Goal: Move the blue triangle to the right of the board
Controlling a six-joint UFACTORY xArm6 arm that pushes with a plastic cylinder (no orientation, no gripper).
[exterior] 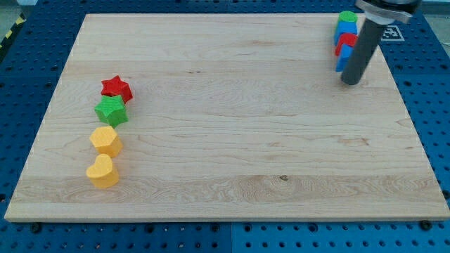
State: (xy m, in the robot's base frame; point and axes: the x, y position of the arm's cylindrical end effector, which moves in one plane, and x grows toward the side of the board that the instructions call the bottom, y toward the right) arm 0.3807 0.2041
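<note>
The board (232,140) fills most of the view, bare through its middle. There is no gripper to open or close, only a dark rod, and my tip (349,82) rests on the wood near the view's top right.

Just left of the rod, a tight column of blocks runs down the board's right side: a green block (346,17) on top, a blue block (345,31) under it, a red block (344,45) next, and a second blue piece (341,64) lowest, largely hidden by the rod. Which of the two blue ones is the triangle I cannot tell.

At the view's left, well apart, sit a red star (117,88), a green star (112,110) and two yellow blocks (105,156).

Either blue piece already lies far to the right, so little seems left. A short, slow nudge from its left side should do, taking care not to drag the neighbours along or tip anything over the edge
</note>
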